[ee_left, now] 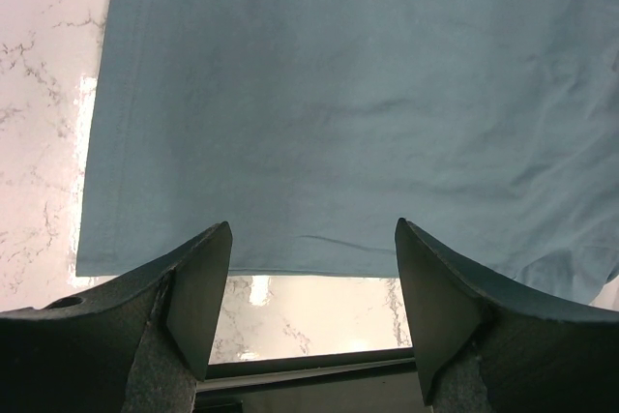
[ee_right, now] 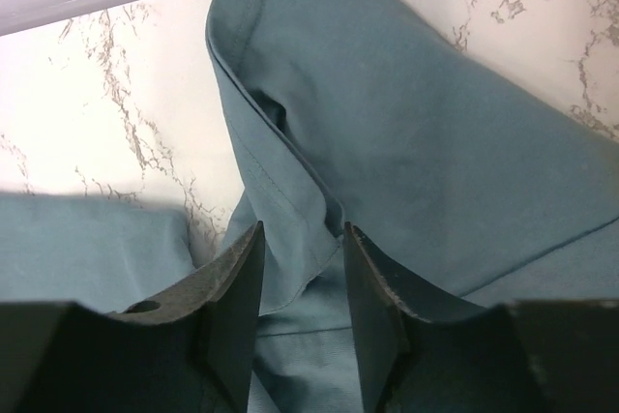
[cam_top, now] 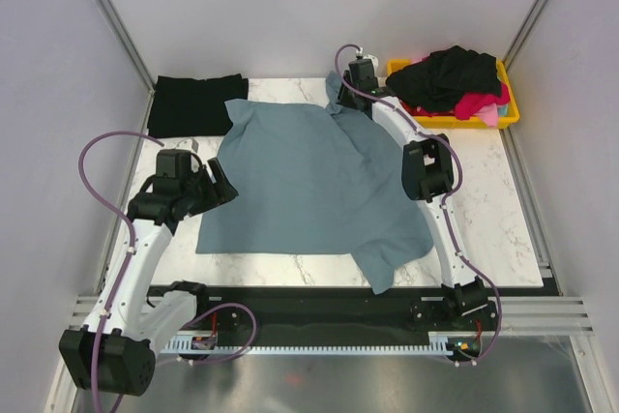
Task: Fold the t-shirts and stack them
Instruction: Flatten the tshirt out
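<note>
The right gripper [ee_right: 303, 231] is standing with its jaws narrow, straddling a raised fold at the edge of the blue shirt [cam_top: 309, 181]. Cloth is filling the gap between the fingers [ee_right: 237, 282], but whether they are pinching it I cannot tell. This is happening at the shirt's far right corner, just beside the bin [cam_top: 510, 103], where the cloth is rising a little toward the gripper. The right arm is reaching along the shirt's right side.

The left gripper [ee_left: 312, 227] is holding its jaws wide, with nothing between them. It is pointing at the shirt's left side near its near-left corner, with the edge lying just behind the fingertips [ee_left: 218, 239]. Whether it is touching the cloth I cannot tell.

The blue shirt is lying spread over the middle of the table [cam_top: 493, 210], with one sleeve trailing off toward the near edge. A folded shirt [cam_top: 193, 103], black, is lying at the far left corner, touching the blue one. In the bin, a black shirt [cam_top: 450, 74] is heaping over a pink shirt [cam_top: 479, 103].
</note>
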You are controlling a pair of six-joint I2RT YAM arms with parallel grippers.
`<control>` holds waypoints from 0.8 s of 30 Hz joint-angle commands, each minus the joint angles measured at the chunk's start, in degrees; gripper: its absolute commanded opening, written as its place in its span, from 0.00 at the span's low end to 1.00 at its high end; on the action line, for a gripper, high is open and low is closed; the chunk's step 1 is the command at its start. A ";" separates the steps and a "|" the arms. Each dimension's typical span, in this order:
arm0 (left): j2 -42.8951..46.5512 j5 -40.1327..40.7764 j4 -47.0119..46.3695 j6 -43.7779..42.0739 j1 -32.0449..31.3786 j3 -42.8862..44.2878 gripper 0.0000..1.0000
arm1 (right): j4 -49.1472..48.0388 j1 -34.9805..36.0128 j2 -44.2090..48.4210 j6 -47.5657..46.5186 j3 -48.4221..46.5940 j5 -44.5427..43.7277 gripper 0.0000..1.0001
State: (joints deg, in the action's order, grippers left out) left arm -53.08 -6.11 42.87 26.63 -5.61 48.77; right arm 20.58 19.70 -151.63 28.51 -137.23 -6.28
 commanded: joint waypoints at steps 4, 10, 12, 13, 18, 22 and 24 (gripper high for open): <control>0.87 -0.48 -1.12 -2.20 -0.19 0.36 0.76 | -1.15 0.51 -0.24 0.14 0.21 -0.75 0.41; 0.96 -0.39 -1.04 -2.20 -0.19 0.27 0.76 | -1.15 0.51 -0.94 0.05 0.30 -0.13 0.14; 0.96 -0.48 -1.04 -2.20 -0.19 0.27 0.76 | -1.07 0.51 -1.03 0.14 0.47 -0.31 0.07; 0.87 -0.48 -1.12 -2.20 -0.19 0.27 0.76 | -1.15 0.60 -1.21 0.05 0.47 -0.39 0.01; 0.78 -0.31 -1.12 -2.20 -0.19 0.27 0.76 | -1.42 0.51 -0.95 -0.30 1.43 -1.45 0.00; 0.70 -0.31 -1.12 -2.20 -0.19 0.36 0.76 | -2.91 0.60 1.16 -0.30 3.02 -0.31 0.00; 0.70 -0.31 -1.21 -2.20 -0.19 0.36 0.76 | -4.75 1.21 2.39 -0.12 3.72 2.32 0.00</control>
State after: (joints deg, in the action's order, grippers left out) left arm -53.08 -6.11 42.87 26.63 -5.61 48.77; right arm 19.07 19.97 -151.98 28.64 -134.39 -6.22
